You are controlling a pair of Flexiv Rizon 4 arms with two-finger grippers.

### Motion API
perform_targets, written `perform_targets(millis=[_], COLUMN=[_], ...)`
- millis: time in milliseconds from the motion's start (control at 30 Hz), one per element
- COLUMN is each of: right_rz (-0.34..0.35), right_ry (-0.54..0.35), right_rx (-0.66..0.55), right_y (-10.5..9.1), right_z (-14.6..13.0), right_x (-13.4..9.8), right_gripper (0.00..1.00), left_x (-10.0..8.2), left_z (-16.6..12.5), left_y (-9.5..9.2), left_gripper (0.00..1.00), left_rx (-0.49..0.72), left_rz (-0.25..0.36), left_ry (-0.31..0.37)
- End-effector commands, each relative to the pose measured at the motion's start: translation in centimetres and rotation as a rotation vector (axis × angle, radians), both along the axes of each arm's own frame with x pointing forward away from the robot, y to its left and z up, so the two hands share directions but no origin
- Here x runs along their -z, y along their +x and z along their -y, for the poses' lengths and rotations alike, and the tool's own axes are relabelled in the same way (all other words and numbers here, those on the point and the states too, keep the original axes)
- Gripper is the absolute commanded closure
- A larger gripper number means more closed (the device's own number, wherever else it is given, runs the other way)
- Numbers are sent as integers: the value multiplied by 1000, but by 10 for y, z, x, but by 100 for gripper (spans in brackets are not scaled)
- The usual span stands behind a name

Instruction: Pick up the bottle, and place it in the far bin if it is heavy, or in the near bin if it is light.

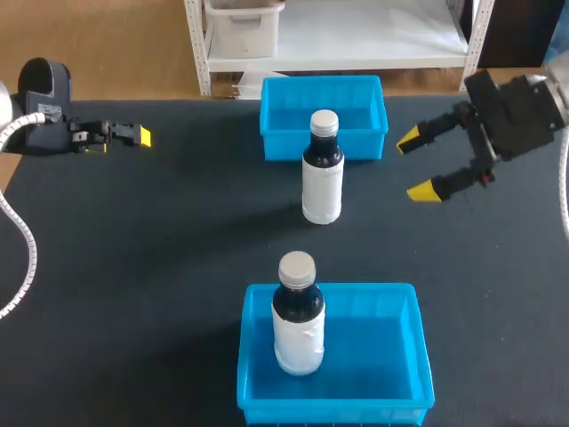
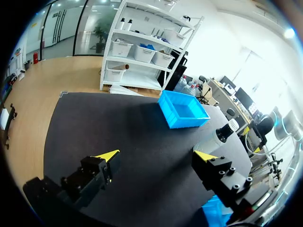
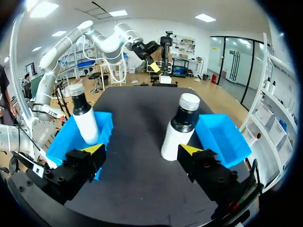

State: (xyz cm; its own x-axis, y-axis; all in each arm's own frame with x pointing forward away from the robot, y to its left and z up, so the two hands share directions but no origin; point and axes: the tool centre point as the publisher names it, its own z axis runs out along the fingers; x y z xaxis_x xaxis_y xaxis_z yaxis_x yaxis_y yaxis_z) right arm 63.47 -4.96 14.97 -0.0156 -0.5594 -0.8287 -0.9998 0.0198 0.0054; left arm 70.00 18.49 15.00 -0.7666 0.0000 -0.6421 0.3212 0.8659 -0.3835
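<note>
**Operator:** Position of the bottle (image 1: 322, 169)?

**Technician:** Upright on the black table (image 1: 178, 240), white cap on top, dark neck, white label. Between the two blue bins: just in front of the far bin (image 1: 277, 133), well apart from the near bin (image 1: 391, 374). Untouched by either gripper.

**Operator:** Contents of the near bin?

**Technician:** A second bottle (image 1: 298, 316) of the same kind, upright, toward the bin's left side.

**Operator:** State of the right gripper (image 1: 418, 165)?

**Technician:** Fingers spread wide, nothing held. Near the bottle, off to its right, beside the far bin's right end, yellow tips turned toward the table's middle. Seen from the right wrist: bottle (image 3: 182, 127) ahead of the right gripper (image 3: 141, 149), closer to the finger on the far bin (image 3: 222, 137) side; second bottle (image 3: 84, 118) ahead of the other finger, standing in the near bin (image 3: 106, 125).

**Operator:** State of the left gripper (image 1: 120, 138)?

**Technician:** Also wide open, nothing held. At the table's far left, well apart from the bottle. Seen from the left wrist: left gripper (image 2: 156, 156) above bare table, far bin (image 2: 182, 111) ahead, bottle (image 2: 225, 135) just past one yellow tip.
</note>
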Motion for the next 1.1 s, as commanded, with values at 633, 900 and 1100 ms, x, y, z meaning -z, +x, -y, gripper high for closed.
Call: perform_targets(millis=[633,900,1100], right_rz=[-49,-60,-69], right_ry=[55,81,87], right_rx=[-83,-101,-117], right_y=[111,110,102], right_z=[-61,-79,-90], right_x=[19,20,22], right_gripper=[0,0,0], left_x=[0,0,0], left_z=[0,0,0], left_y=[0,0,0], left_gripper=[0,0,0], left_rx=[0,0,0], left_rz=[0,0,0], left_ry=[0,0,0])
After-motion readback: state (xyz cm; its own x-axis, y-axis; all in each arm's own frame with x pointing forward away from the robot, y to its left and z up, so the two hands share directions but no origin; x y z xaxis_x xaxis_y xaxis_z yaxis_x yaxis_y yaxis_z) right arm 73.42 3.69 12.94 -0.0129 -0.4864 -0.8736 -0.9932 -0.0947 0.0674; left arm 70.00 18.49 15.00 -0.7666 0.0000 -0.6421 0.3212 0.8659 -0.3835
